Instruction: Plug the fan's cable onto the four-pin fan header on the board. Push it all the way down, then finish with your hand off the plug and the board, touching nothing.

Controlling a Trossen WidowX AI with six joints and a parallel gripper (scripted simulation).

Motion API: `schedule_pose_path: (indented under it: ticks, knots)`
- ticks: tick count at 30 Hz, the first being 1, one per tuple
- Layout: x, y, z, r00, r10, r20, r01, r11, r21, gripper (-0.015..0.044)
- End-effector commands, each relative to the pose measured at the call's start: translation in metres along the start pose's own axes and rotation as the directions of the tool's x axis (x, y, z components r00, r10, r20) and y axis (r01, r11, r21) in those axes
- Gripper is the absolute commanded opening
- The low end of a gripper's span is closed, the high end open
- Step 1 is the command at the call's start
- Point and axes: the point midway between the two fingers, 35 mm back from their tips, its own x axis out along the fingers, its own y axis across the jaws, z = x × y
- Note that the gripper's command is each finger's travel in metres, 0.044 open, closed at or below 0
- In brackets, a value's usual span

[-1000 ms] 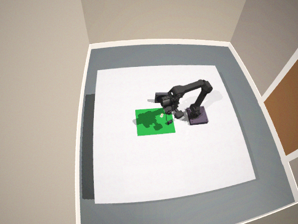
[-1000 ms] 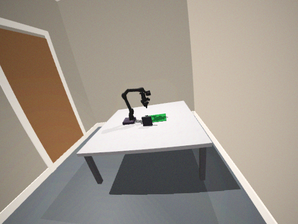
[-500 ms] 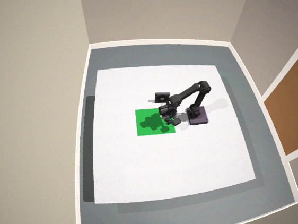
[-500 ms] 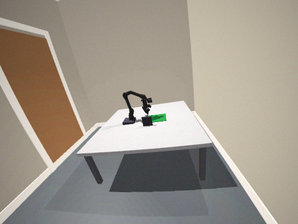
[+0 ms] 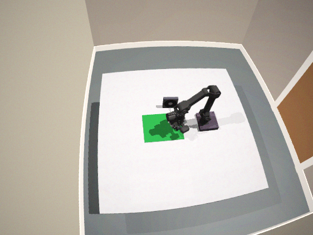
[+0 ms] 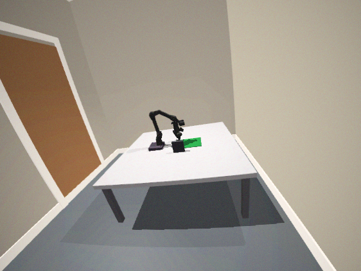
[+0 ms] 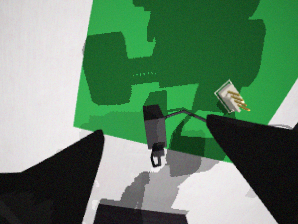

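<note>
The fan's plug (image 7: 155,131), a black block with a small loop at its lower end, shows in the wrist view near the board's edge, away from the header. Its dark cable (image 7: 182,110) runs right and passes behind the right finger. The pale four-pin header (image 7: 227,96) with gold pins stands on the green board (image 5: 148,121) (image 6: 197,141) (image 7: 107,17), up and right of the plug. My gripper (image 7: 155,127) (image 6: 178,138) is open and empty. Its fingertips appear on either side of the plug in the wrist view; the height gap is hard to tell. The top and exterior views do not resolve the plug.
The black fan (image 5: 170,103) (image 6: 178,146) stands upright beside the board. The arm's dark base (image 5: 207,121) (image 6: 156,146) sits on the white table (image 5: 167,172) (image 6: 180,167), and a dark edge shows at the bottom of the wrist view. The arm's shadow falls across the board.
</note>
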Motion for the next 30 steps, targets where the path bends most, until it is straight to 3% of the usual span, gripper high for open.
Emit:
schedule_pose_path:
  ticks: [1,20,30]
  knots:
    - [0.007,0.000,-0.001,1.000,-0.001,-0.008,0.001,1.000,-0.004,0.0440]
    - [0.032,0.000,-0.003,1.000,-0.001,-0.008,0.001,1.000,-0.004,0.0440]
    - [0.030,0.000,-0.002,1.000,0.000,-0.004,0.000,1.000,0.000,0.0177]
